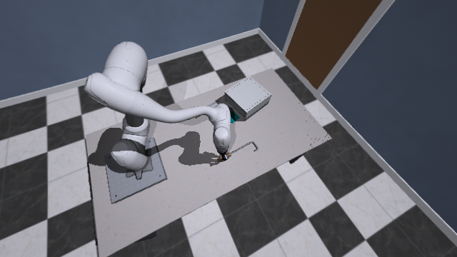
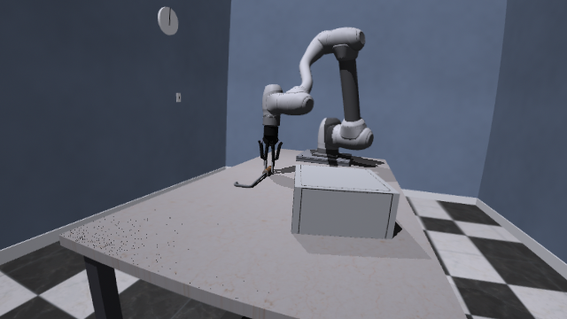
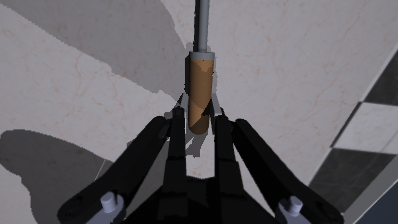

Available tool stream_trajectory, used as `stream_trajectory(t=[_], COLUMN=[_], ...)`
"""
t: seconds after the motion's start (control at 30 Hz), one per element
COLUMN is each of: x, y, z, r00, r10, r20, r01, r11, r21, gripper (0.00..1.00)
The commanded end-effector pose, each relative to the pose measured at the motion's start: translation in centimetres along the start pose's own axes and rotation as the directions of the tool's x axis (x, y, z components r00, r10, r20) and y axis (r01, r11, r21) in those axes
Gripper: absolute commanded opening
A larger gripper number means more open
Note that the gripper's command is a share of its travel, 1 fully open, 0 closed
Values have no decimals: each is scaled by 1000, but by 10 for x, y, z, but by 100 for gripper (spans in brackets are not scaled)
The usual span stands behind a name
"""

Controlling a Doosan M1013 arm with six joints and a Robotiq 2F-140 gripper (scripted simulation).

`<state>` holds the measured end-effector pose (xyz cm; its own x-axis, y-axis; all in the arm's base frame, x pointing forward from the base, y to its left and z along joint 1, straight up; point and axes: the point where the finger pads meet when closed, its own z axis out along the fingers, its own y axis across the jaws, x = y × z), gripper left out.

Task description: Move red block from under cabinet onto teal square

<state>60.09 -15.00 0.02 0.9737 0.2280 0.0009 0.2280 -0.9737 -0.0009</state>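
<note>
The pale table carries the cabinet and the hooked rod.

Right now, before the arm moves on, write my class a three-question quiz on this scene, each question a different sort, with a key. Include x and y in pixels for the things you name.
1. True or false: the gripper point(image 1: 224, 157) point(image 2: 268, 170) point(image 3: 199, 101) is shut on the red block.
2. Which view shows part of the teal square point(image 1: 234, 118)?
A) exterior
B) wrist
C) top
3. Fill in the missing word: the gray rod point(image 1: 243, 148) point(image 2: 260, 179) point(image 3: 201, 25) has an orange-brown handle point(image 1: 229, 155) point(image 2: 268, 169) point(image 3: 201, 80) at one end and a ____ at the other.

Key: 1 false; 2 C; 3 hook
</note>
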Motion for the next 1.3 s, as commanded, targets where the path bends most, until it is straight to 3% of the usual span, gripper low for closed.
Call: stream_trajectory(t=[0.0,1.27], x=[-1,-2], y=[-2,-28], z=[0,0], r00=[1000,1000], r10=[-3,-14], r20=[2,2], r01=[3,14], r11=[1000,1000], r21=[4,4], gripper=[0,0])
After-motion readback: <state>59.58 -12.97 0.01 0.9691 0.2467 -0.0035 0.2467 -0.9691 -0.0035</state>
